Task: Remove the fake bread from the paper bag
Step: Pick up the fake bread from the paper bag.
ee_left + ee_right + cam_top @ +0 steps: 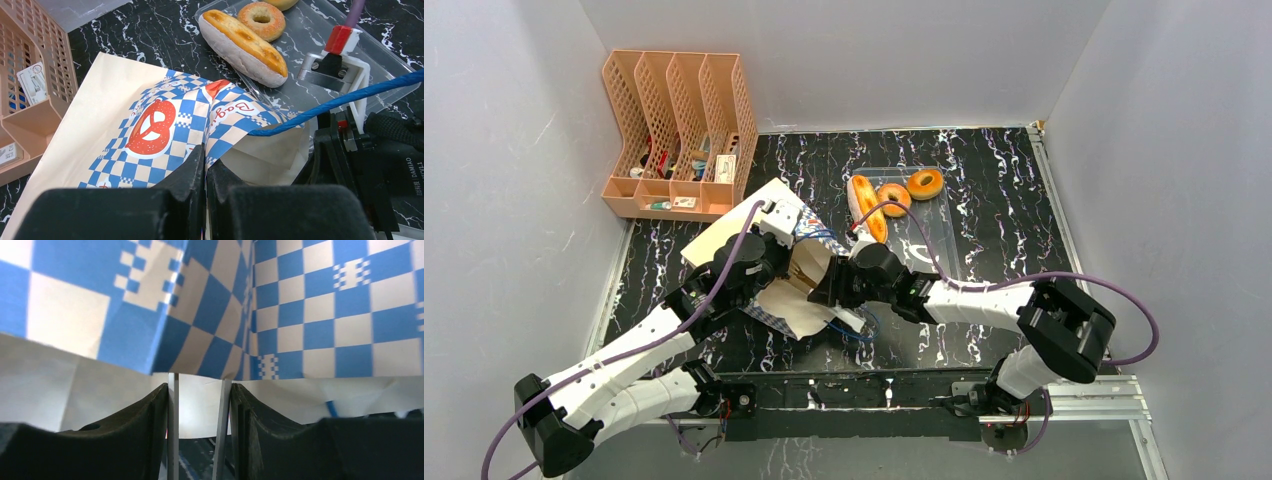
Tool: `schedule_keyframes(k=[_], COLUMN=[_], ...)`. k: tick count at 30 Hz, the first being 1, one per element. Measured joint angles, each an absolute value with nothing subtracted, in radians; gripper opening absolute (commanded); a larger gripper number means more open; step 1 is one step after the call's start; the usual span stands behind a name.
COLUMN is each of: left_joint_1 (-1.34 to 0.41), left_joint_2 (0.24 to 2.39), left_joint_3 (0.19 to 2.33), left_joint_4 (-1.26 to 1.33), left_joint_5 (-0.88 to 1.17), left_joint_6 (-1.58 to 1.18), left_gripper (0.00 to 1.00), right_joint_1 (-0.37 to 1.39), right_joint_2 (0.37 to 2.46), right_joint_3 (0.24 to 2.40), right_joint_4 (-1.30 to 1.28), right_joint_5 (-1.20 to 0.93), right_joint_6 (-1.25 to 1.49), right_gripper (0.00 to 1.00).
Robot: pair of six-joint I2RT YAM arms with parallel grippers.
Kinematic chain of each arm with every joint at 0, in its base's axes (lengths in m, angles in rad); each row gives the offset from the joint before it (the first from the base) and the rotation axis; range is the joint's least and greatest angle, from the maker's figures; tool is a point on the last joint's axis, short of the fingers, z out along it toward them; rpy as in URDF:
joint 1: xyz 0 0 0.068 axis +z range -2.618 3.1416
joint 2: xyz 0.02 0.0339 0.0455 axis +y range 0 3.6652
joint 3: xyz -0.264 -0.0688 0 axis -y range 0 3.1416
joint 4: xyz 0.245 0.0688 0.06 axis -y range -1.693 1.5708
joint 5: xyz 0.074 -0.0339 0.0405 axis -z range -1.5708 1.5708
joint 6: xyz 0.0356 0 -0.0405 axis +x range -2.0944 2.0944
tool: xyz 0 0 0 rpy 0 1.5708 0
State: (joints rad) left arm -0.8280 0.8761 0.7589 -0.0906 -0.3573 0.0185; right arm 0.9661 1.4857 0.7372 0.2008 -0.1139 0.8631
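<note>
Paper bag (150,135) pinched, right gripper (824,287) seemingly inside.

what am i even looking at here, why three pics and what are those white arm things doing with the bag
These are two robot arms bolted to a table edge, each ending in a two-finger gripper. The wide picture comes from a camera above; the other two from cameras on each wrist.

On the black marbled table a paper bag lies on its side. The left gripper is shut on the bag's checkered rim, holding the mouth open. The right gripper points into the opening, thin metal tongs between its fingers.

Behind sits a clear tray with a long loaf and two ring breads. A peach mesh organizer stands at the back left.
</note>
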Motion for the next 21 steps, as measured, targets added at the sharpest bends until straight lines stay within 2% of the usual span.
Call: schedule_keyframes(k=[21], left_joint_1=[-0.828], left_joint_2=[0.895], left_joint_3=[0.758], left_joint_4=[-0.075], left_joint_5=[-0.326], left_joint_6=[0.027], left_gripper=[0.00], right_joint_1=[0.953], right_joint_2=[1.505], right_joint_3=[0.671], right_joint_4=[0.256], right_joint_5=[-0.214], right_joint_6=[1.143], right_gripper=[0.40])
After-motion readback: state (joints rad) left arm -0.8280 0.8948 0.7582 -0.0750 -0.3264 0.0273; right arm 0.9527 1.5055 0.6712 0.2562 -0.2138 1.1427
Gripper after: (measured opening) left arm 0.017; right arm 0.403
